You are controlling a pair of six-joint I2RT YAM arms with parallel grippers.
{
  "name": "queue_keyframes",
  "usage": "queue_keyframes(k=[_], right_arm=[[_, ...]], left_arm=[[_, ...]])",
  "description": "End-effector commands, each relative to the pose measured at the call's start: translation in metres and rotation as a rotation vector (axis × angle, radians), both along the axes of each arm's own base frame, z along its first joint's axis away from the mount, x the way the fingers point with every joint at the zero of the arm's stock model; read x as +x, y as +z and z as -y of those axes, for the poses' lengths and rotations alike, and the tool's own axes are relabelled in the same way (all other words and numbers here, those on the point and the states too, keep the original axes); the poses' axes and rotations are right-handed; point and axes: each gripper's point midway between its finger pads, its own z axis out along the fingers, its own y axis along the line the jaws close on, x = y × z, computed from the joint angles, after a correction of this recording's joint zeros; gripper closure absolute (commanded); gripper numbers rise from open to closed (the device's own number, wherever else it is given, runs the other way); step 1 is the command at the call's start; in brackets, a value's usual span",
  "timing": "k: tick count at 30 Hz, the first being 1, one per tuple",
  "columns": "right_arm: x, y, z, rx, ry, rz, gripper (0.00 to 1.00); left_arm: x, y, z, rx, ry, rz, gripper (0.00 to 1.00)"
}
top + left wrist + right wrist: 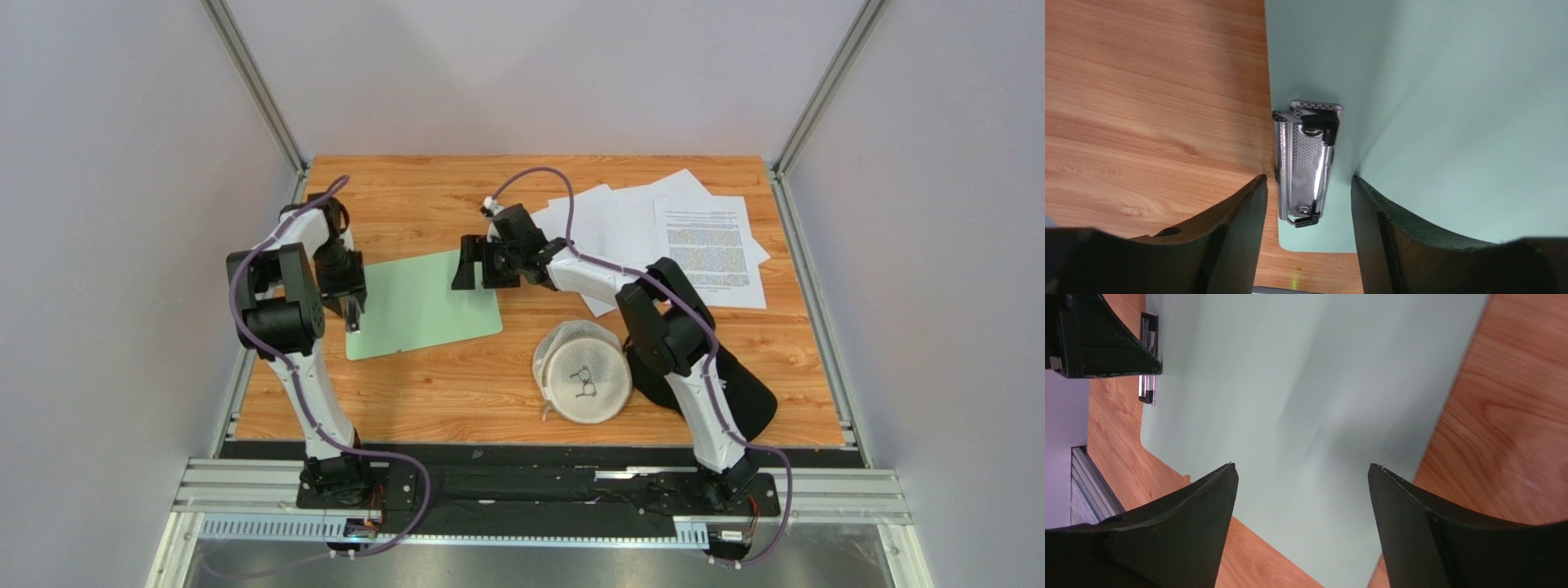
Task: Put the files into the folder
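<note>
The folder (423,306) is a flat light-green clipboard lying on the wooden table, its metal clip (1306,162) on the left short edge. My left gripper (351,303) is open just above that edge, and its fingers (1229,226) stand either side of the clip without touching it. My right gripper (470,265) is open and empty, hovering over the folder's right end (1309,386). The files (669,235) are several loose white sheets, one densely printed, fanned out at the back right of the table. No sheet lies on the folder.
A round white cloth object (585,371) with a small drawing lies right of the folder, near the right arm. A black pad (742,398) lies beside it. Metal frame posts (258,86) and grey walls enclose the table.
</note>
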Motion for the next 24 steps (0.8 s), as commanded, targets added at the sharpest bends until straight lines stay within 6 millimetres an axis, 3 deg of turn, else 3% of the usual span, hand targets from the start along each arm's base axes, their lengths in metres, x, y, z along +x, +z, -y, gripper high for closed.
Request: queue_keyframes(k=[1, 2, 3, 4, 5, 6, 7, 9, 10, 12, 13, 14, 15, 16, 17, 19, 21, 22, 24], right_arm=[[0.028, 0.084, 0.053, -0.080, -0.151, 0.123, 0.12], [0.046, 0.097, 0.074, -0.105, -0.223, 0.142, 0.10], [0.053, 0.099, 0.091, -0.141, -0.279, 0.135, 0.06], [0.055, 0.100, 0.113, -0.189, -0.328, 0.111, 0.05], [0.069, 0.100, 0.141, -0.217, -0.399, 0.107, 0.05], [0.070, 0.095, 0.158, -0.244, -0.426, 0.079, 0.05], [0.079, 0.095, 0.187, -0.259, -0.512, 0.053, 0.05], [0.073, 0.079, 0.224, -0.318, -0.600, -0.034, 0.06], [0.076, 0.082, 0.248, -0.289, -0.677, -0.080, 0.06], [0.066, 0.065, 0.268, -0.272, -0.725, -0.150, 0.10], [0.066, 0.064, 0.282, -0.241, -0.762, -0.171, 0.12], [0.065, 0.071, 0.288, -0.225, -0.783, -0.157, 0.14], [0.063, 0.066, 0.297, -0.238, -0.803, -0.160, 0.14], [0.063, 0.065, 0.308, -0.259, -0.833, -0.156, 0.14], [0.061, 0.066, 0.315, -0.270, -0.845, -0.155, 0.14], [0.057, 0.058, 0.331, -0.268, -0.872, -0.197, 0.14], [0.054, 0.051, 0.339, -0.261, -0.885, -0.226, 0.13], [0.052, 0.046, 0.347, -0.277, -0.899, -0.234, 0.13], [0.049, 0.041, 0.349, -0.279, -0.897, -0.246, 0.11]], left_arm=[[0.018, 0.036, 0.003, 0.067, 0.000, 0.106, 0.28], [0.023, 0.052, 0.011, 0.087, -0.019, 0.152, 0.20], [0.027, 0.062, 0.015, 0.106, -0.017, 0.179, 0.06], [0.030, 0.069, 0.018, 0.128, -0.022, 0.200, 0.01], [0.038, 0.083, 0.031, 0.132, -0.042, 0.246, 0.01], [0.043, 0.090, 0.040, 0.132, -0.033, 0.270, 0.01], [0.055, 0.100, 0.051, 0.098, -0.035, 0.324, 0.01], [0.080, 0.110, 0.110, -0.042, -0.099, 0.430, 0.05], [0.093, 0.114, 0.135, -0.110, -0.124, 0.468, 0.09], [0.114, 0.122, 0.202, -0.269, -0.201, 0.533, 0.19], [0.135, 0.121, 0.226, -0.311, -0.229, 0.556, 0.22], [0.139, 0.122, 0.264, -0.365, -0.273, 0.566, 0.25], [0.147, 0.124, 0.289, -0.424, -0.304, 0.576, 0.26], [0.168, 0.124, 0.314, -0.459, -0.327, 0.606, 0.27], [0.169, 0.124, 0.344, -0.500, -0.356, 0.614, 0.30], [0.190, 0.121, 0.382, -0.552, -0.377, 0.662, 0.31], [0.193, 0.125, 0.423, -0.655, -0.380, 0.693, 0.34], [0.193, 0.110, 0.436, -0.681, -0.371, 0.682, 0.35], [0.200, 0.106, 0.453, -0.755, -0.308, 0.692, 0.40]])
